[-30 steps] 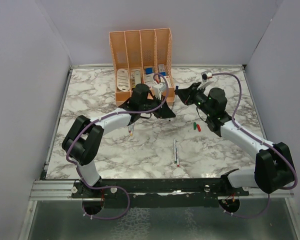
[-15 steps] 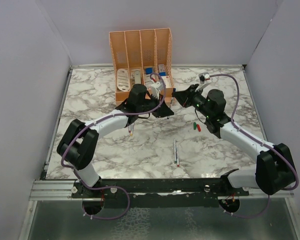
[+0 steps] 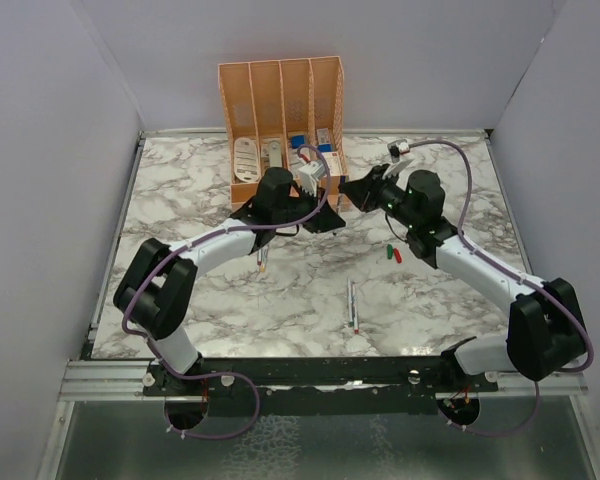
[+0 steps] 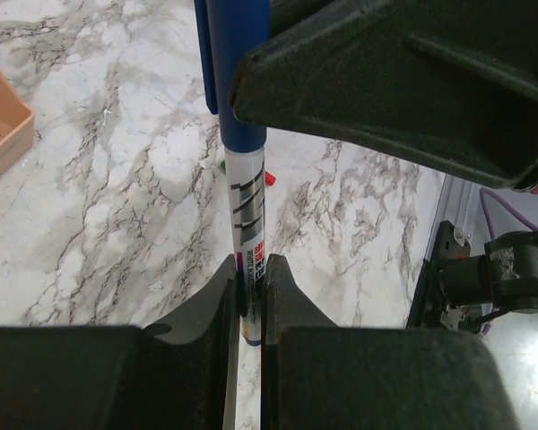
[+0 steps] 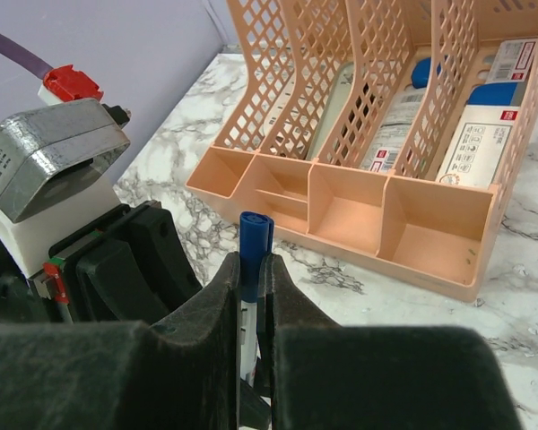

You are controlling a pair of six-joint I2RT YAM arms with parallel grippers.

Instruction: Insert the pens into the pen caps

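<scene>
Left hand (image 4: 251,273): closed on the barrel of a pen (image 4: 249,210), centre of the left wrist view.
Right hand (image 5: 251,269): closed on the dark blue cap (image 5: 254,231).
Axis: pen and cap are seen in line, with the cap over the pen's upper end; seating depth cannot be told.
Next move (judged): a push along that shared axis is called for.
Remaining: two more pens lie lower centre on the counter (image 3: 180,200); a green cap (image 3: 388,247) lies right of centre.

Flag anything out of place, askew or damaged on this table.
Nothing looks spilled or damaged. Loose on the marble: two pens near the front edge, another pen by the left arm, a green cap and a red cap beside the right arm. The left claw and right claw both grip one blue-capped pen.
</scene>
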